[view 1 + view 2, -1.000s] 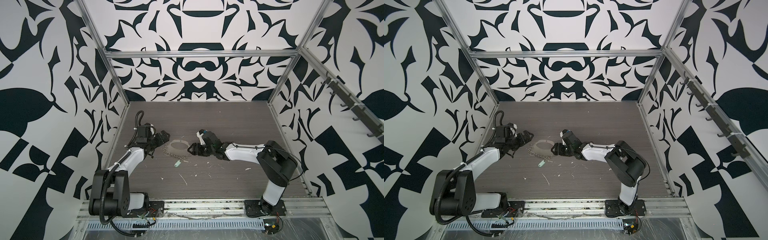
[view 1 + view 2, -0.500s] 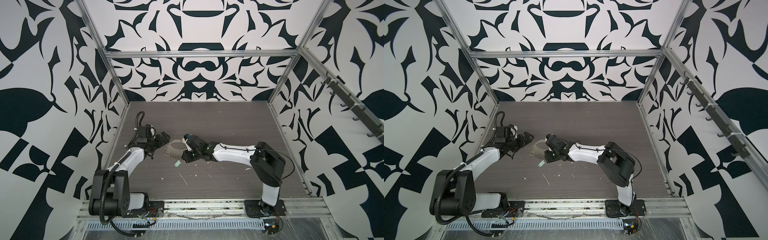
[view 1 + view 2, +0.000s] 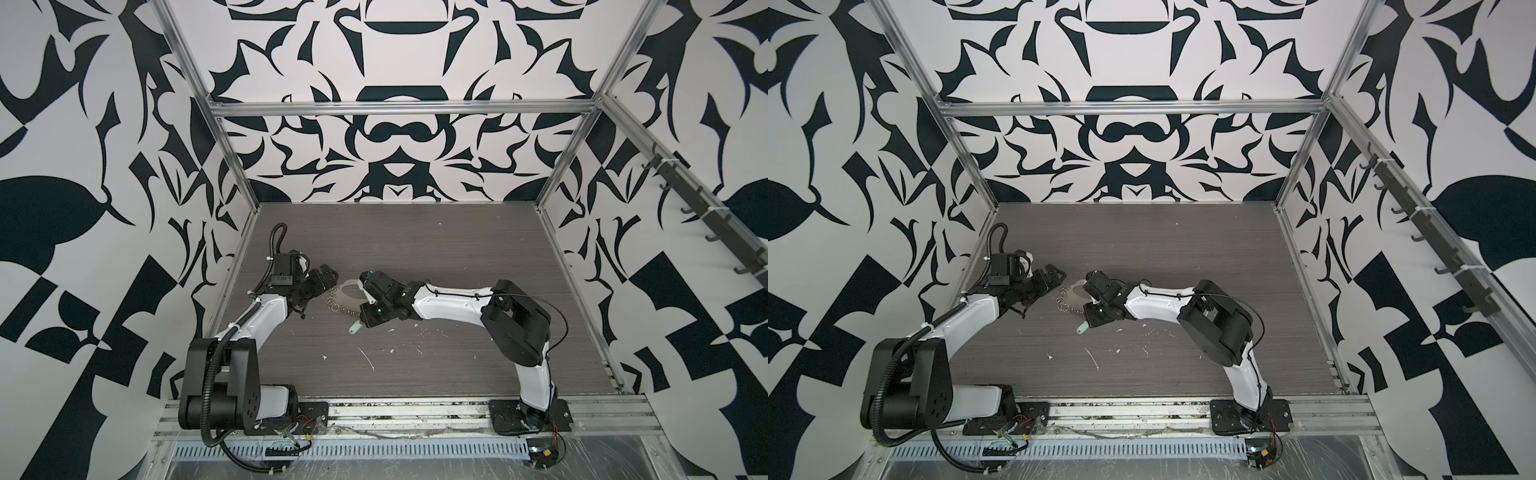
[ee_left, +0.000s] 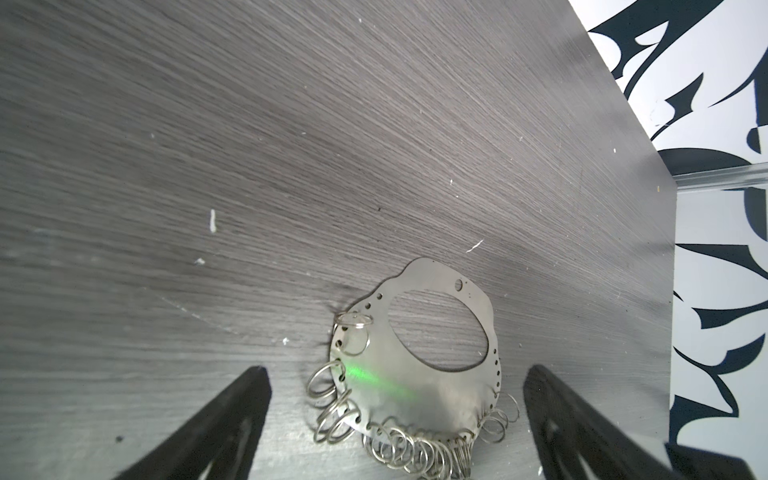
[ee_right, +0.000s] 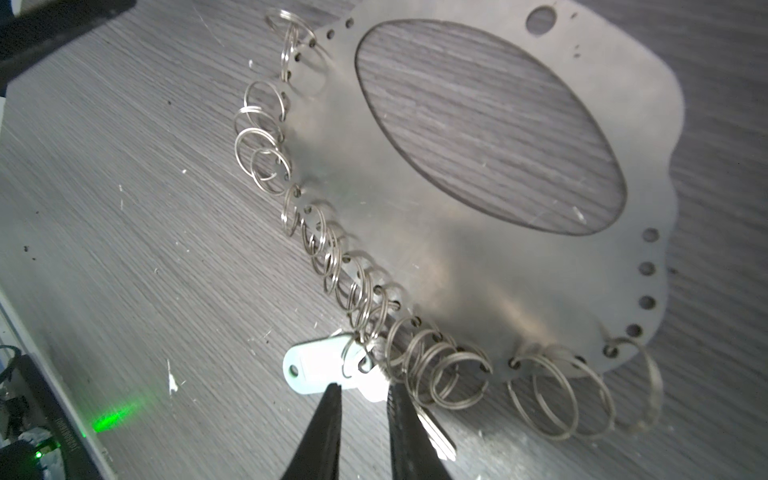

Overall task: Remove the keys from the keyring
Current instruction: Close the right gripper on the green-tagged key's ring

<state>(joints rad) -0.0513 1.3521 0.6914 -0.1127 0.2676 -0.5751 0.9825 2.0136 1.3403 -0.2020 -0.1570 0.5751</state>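
Desk: a dark grey wood-grain desk (image 3: 415, 249) with small white flecks (image 3: 368, 359) scattered toward its front.
Keyring: the keyring (image 4: 415, 386) is a flat grey metal plate with a large oval cutout. It lies flat on the desk between the two arms, left of the middle in both top views (image 3: 348, 291) (image 3: 1074, 291).
Split rings: many small silver split rings (image 5: 357, 291) hang through a row of small holes along the plate's edge, crowded and overlapping. Several holes on the other side of the plate are bare.
Keys: the keys (image 5: 313, 370) show as a silver metal key beside a pale mint-white oval tag with a small hole at its free end. Its other end is hooked into one of the split rings. It lies on the desk at the plate's front edge and pokes out toward the front from under the right arm's tool (image 3: 355, 328) (image 3: 1082, 328).
Left pincer: the left pincer (image 4: 397, 370) is spread wide and holds nothing. It hovers at the keyring's left side with its black fingers (image 4: 232, 415) either side of the plate in the wrist view, clear of it.
Right pincer: the right pincer (image 5: 363, 392) has its fingers standing close together, straddling the tag's ringed end. One tip crosses in front of the tag's body — whether the pads actually press it, I cannot tell.
Light: a green glow falls across the plate in the left wrist view.
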